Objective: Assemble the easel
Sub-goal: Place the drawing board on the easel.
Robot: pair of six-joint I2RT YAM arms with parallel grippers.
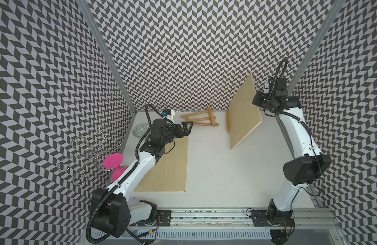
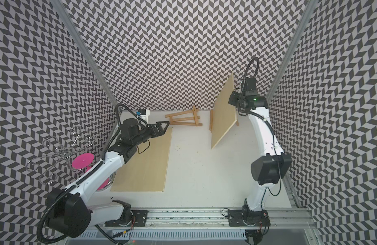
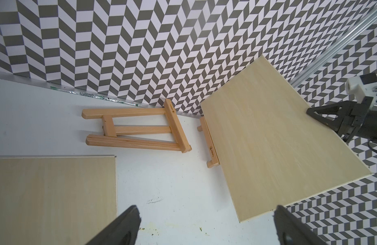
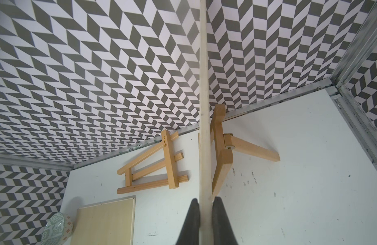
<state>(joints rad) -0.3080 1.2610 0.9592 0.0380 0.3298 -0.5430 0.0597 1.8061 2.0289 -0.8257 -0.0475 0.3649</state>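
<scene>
Chevron-patterned walls (image 1: 183, 53) are enclosing a white surface (image 1: 215, 169), seen in both top views. At the back right, the right pincer (image 4: 205, 201) is clamping the thin edge of a pale wooden panel (image 1: 245, 118), its fingers (image 4: 193, 220) pressing flat on either face. This panel is standing tilted, with its lower edge appearing to sit along the ledge of an opened easel (image 3: 210, 144). In the right wrist view, that easel's frame is lying just beside the panel's rear face and its back leg (image 4: 253, 151) is stretching out across the surface.

A second, folded easel (image 1: 201, 119) is lying flat near the back wall, just left of the opened one and apart from it. The left pincer (image 1: 188, 125) is hovering near the folded easel's narrow end with its jaws spread wide and gripping nothing. Under the left arm, another panel (image 1: 168, 167) is lying flat on the surface. A patterned bowl (image 1: 140, 130) is sitting in the back left corner, and a wire stand (image 1: 92, 150) carrying a pink disc (image 1: 113, 161) is standing at the left edge
</scene>
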